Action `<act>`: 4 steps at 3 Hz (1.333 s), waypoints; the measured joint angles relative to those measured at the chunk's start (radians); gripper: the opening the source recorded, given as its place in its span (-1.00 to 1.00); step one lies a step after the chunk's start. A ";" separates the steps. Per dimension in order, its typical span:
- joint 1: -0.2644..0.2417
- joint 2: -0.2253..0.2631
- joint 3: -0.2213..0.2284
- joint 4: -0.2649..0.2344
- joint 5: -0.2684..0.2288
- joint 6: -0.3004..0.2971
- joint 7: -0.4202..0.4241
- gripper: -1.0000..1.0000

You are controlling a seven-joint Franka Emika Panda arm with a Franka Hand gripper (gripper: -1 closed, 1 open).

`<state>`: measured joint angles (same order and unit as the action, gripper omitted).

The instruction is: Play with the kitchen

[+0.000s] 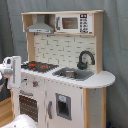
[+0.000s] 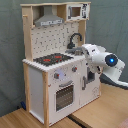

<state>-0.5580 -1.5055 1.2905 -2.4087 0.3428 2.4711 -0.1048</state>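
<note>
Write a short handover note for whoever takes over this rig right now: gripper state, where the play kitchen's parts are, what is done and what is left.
Gripper: its state cannot be told from either exterior view. The arm reaches in at the sink side of the kitchen in the second exterior view.
Kitchen: upright; stovetop with red burners, sink and black faucet on the counter, microwave and grey hood above.
Done: nothing visibly changed; the oven door looks closed.
Left: any play with knobs, doors or faucet.

Kitchen (image 1: 70, 95) – matt white panels, light wood, glossy black faucet (image 1: 85, 59)
</note>
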 joint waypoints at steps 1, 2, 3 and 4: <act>-0.017 0.007 -0.024 0.033 -0.021 -0.074 0.059 1.00; -0.045 0.013 -0.053 0.081 -0.027 -0.168 0.117 1.00; -0.078 0.022 -0.081 0.130 -0.026 -0.251 0.156 1.00; -0.122 0.044 -0.113 0.189 -0.021 -0.332 0.186 1.00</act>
<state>-0.6805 -1.4618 1.1779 -2.2198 0.3216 2.1387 0.0813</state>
